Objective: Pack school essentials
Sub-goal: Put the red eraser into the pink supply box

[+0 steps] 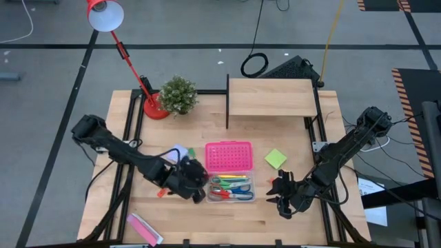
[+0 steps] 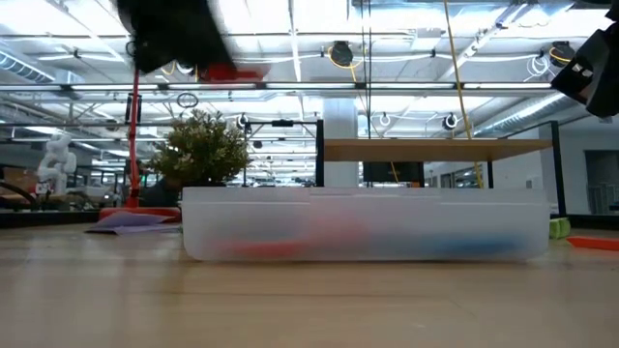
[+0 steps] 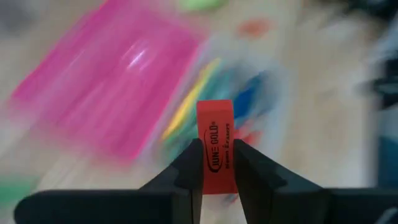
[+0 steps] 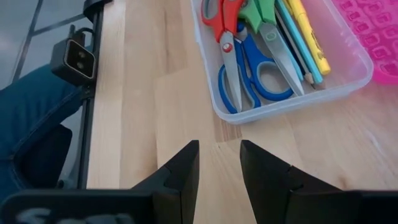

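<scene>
The clear box [image 1: 231,187] at mid-table holds red, green and blue scissors [image 4: 239,56] and several pencils and pens [image 4: 305,37]. My left gripper [image 1: 200,184] is by the box's left end, shut on an orange-red eraser [image 3: 214,124]. My right gripper [image 1: 277,193] stands open over bare wood just right of the box, nothing between its fingers [image 4: 186,165]. A lime-green note pad [image 1: 275,158] lies flat right of the pink lid. A pale pad [image 1: 177,151] lies flat to the lid's left. My left gripper pinches the eraser's two narrow side edges between its two fingers, at the end nearer the wrist. The printed free end [image 3: 214,112] sticks out past the fingertips. The eraser is lifted clear above the table, over the box's left end.
The pink perforated lid [image 1: 229,156] lies just beyond the box. A flat pink packet [image 1: 143,229] sits near the front left edge. A red lamp [image 1: 155,110], a small plant [image 1: 179,95] and a wooden shelf [image 1: 272,96] stand at the back. A small orange piece [image 1: 162,193] lies left of my left gripper.
</scene>
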Controlling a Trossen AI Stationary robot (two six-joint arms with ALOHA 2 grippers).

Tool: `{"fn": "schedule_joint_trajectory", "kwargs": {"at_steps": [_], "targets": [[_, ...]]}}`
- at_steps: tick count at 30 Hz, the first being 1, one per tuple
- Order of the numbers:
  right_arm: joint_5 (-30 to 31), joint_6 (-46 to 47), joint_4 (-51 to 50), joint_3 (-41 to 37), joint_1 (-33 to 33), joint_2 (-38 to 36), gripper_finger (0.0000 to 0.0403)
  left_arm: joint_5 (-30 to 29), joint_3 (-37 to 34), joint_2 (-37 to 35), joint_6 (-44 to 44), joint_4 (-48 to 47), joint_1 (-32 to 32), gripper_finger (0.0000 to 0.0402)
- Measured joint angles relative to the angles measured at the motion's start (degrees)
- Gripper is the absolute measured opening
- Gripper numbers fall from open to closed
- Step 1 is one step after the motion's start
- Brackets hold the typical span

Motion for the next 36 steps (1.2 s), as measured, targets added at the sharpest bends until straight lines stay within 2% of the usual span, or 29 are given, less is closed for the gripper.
{"fn": "schedule_joint_trajectory", "kwargs": {"at_steps": [4, 9, 14, 18, 23, 36], "targets": [[-0.02, 2.83, -1.48, 0.00, 0.16, -0.02, 0.0112, -0.42, 4.42, 3.07, 12.52, 6.57, -0.43, 0.0078], [-0.03, 10.42, -6.97, 0.00, 1.21, 0.00, 0.0112, -1.13, 9.29, 9.91, 19.79, 8.62, -0.94, 0.0078], [0.16, 17.26, -12.65, -0.02, 2.13, -0.02, 0.0112, -1.65, 11.98, 16.90, 21.61, 8.48, -0.28, 0.0078], [2.14, 18.10, -15.01, -0.02, 3.04, 0.00, 0.0112, -0.41, 13.08, 20.39, 23.07, 8.56, 0.50, 0.0078], [3.00, 18.72, -15.61, -0.02, 3.96, 0.00, 0.0121, 0.53, 13.13, 22.13, 24.67, 7.85, 1.27, 0.0078], [3.23, 23.04, -15.51, -0.01, 4.24, 0.02, 0.0183, 0.77, 13.15, 24.68, 27.16, 8.34, 2.05, 0.0079]]}}
